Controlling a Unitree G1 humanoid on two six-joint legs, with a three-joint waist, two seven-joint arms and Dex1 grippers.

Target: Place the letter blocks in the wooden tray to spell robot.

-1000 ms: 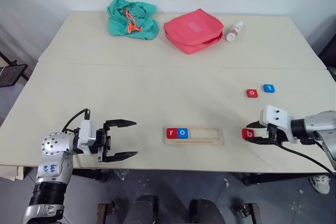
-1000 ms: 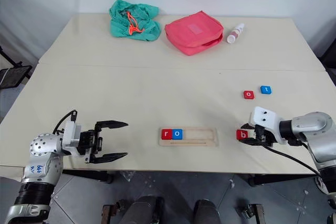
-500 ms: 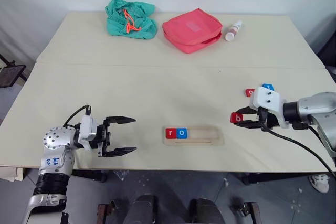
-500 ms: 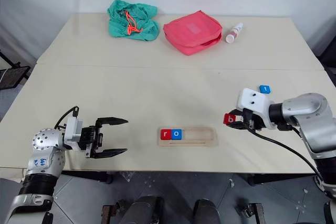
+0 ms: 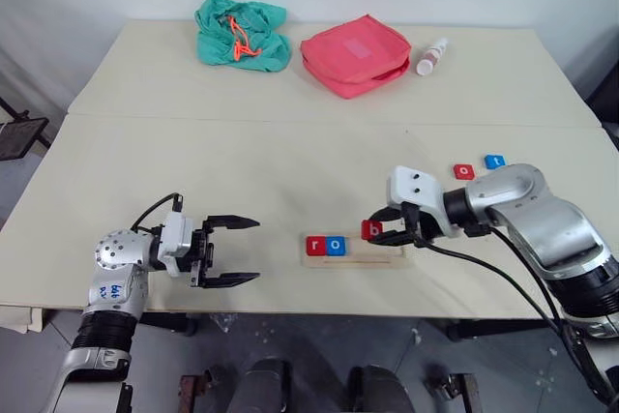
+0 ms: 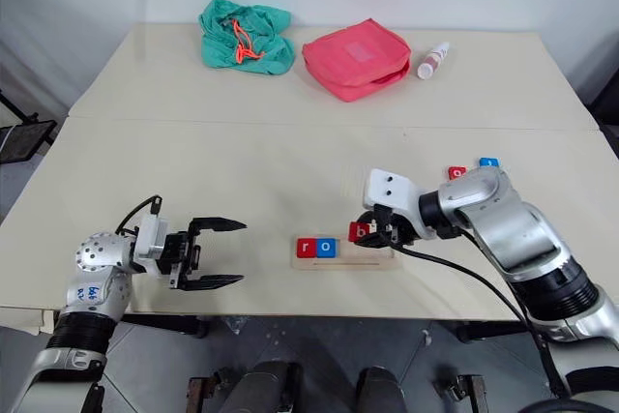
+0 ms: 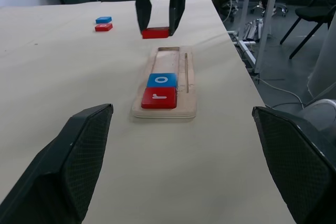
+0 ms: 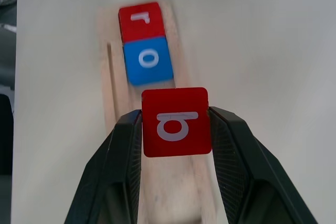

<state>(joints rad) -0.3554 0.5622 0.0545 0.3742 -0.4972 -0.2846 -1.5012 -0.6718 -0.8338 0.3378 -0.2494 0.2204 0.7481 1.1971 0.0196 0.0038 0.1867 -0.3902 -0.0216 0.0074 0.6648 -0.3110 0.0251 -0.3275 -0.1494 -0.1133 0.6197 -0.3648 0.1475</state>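
Altogether five letter blocks show: a red r (image 5: pixel 315 246) and a blue o (image 5: pixel 336 246) lying side by side at the left end of the wooden tray (image 5: pixel 392 258), a red b (image 8: pixel 176 121), and a red o (image 5: pixel 464 171) with a blue block (image 5: pixel 494 161), probably the t, loose on the table (image 5: pixel 242 171) to the right. The tray is one long pale holder with a shallow groove. The right gripper (image 5: pixel 379 230) pinches the flat square b above the tray's empty part. The left gripper (image 5: pixel 238 251) hangs spread wide, holding nothing, left of the tray.
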